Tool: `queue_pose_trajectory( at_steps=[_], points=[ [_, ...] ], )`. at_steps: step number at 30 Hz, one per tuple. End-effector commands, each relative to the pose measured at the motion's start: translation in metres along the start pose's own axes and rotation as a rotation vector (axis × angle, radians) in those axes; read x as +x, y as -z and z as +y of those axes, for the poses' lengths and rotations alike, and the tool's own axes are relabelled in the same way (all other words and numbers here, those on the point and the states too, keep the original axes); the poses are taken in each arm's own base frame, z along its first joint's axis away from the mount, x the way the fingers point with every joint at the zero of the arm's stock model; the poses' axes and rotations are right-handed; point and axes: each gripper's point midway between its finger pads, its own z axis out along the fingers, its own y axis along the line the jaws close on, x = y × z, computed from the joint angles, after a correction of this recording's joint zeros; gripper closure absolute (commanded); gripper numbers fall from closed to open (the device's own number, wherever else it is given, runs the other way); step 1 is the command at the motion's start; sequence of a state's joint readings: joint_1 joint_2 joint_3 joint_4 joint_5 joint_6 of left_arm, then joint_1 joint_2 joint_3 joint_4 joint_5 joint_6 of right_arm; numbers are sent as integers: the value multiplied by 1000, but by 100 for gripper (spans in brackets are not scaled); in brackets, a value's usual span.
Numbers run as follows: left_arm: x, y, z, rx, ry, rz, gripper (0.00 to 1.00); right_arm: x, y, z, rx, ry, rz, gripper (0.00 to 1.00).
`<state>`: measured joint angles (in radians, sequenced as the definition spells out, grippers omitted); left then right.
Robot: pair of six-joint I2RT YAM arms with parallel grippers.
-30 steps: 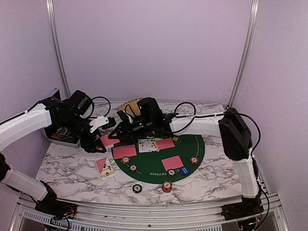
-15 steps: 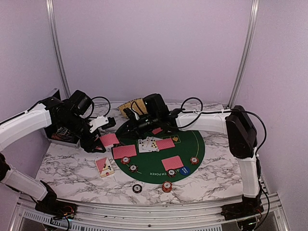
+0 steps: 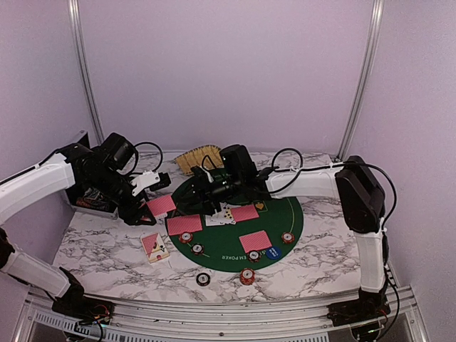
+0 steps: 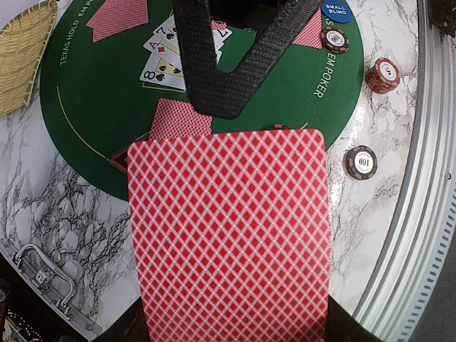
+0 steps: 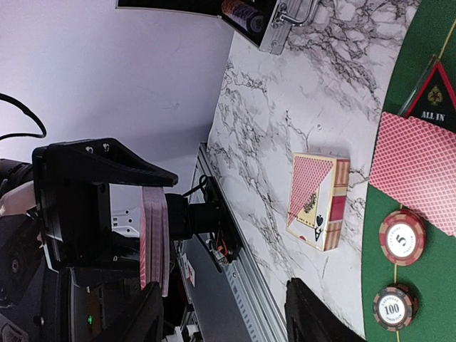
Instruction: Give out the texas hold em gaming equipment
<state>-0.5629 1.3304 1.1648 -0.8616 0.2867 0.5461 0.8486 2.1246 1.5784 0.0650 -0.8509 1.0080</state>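
My left gripper (image 3: 152,207) is shut on a deck of red-backed cards (image 3: 162,205), held above the mat's left edge; the deck fills the left wrist view (image 4: 228,235). My right gripper (image 3: 187,195) is open and empty, pointing at that deck (image 5: 154,235) from close by. Its black fingers (image 4: 206,71) show just beyond the deck's far edge. Red-backed cards (image 3: 184,224), (image 3: 244,211), (image 3: 255,241) and face-up cards (image 3: 222,215) lie on the green mat (image 3: 288,214). Striped chips (image 3: 186,236), (image 3: 287,238), (image 3: 246,276), a blue button (image 3: 273,251) and a black triangular button (image 5: 434,96) are there too.
A card box (image 3: 154,246) lies on the marble left of the mat. A dark chip (image 3: 204,278) sits near the front edge. The yellow basket (image 3: 198,157) is at the back and the black case (image 3: 89,194) at the far left, behind my left arm.
My right gripper drew back right over the mat. A red card seen by it half a second ago no longer shows there. The left arm held still.
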Motion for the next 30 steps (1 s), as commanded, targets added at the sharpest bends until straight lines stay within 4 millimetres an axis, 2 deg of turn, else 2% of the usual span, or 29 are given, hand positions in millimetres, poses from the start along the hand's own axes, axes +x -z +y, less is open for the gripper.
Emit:
queue_pose_trajectory(
  at_steps=[1, 5, 10, 14, 18, 24, 30],
  points=[
    [-5, 10, 0, -17, -19, -30, 100, -9, 12, 28, -15, 61, -41, 43],
    [-4, 9, 0, -14, -19, -28, 100, -11, 14, 35, -35, 68, -53, 39],
    [-5, 9, 0, -14, -19, -28, 100, -11, 12, 45, -65, 80, -59, 24],
    [-6, 9, 0, -13, -17, -29, 100, -7, 5, 50, -81, 91, -46, 22],
    [-8, 9, 1, -9, -18, -31, 100, 1, -17, 47, -79, 84, 0, 21],
    [-7, 9, 0, -5, -17, -33, 100, 10, -46, 44, -90, 75, 61, 25],
    [-8, 9, 0, -6, -16, -33, 100, 7, -47, 40, -74, 71, 61, 43]
  ],
)
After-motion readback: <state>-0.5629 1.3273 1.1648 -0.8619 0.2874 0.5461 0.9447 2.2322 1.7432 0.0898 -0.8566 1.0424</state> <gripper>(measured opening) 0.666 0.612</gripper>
